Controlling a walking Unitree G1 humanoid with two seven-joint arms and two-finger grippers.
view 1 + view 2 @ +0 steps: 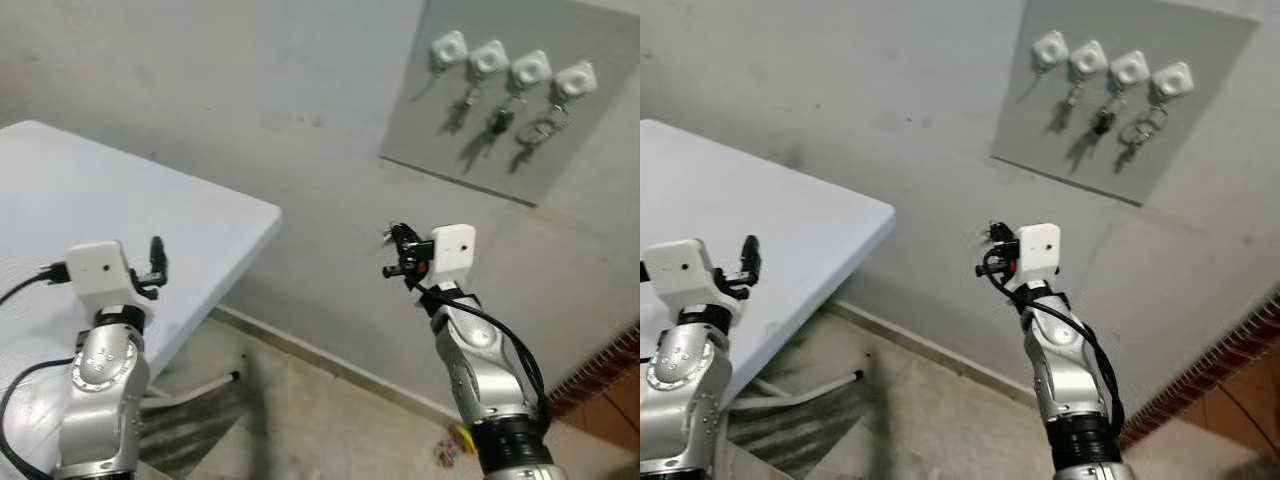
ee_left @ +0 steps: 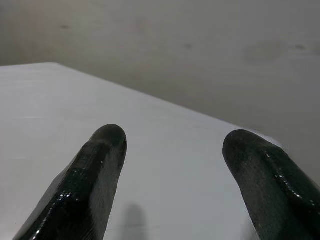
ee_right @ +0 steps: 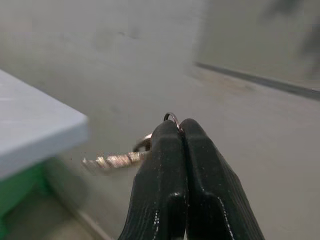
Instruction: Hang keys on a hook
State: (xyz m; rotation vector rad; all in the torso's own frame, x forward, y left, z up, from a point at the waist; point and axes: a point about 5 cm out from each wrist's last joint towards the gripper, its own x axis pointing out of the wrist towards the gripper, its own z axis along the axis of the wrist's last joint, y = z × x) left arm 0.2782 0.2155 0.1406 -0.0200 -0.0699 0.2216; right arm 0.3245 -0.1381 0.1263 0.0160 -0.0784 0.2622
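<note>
Right end effector (image 3: 179,131) clamped on keys (image 3: 112,160) below hooks (image 1: 508,68); left end effector (image 2: 172,145) apart over table (image 1: 200,215)

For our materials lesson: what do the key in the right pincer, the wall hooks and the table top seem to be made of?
Key: looks like metal, silvery and shiny, with a thin wire ring, though blurred; the right pincer is shut on it.
Wall hooks: probably moulded plastic, white, smooth and rounded.
Table top: likely plastic or laminate, plain white with a soft sheen; hard to tell which.
</note>
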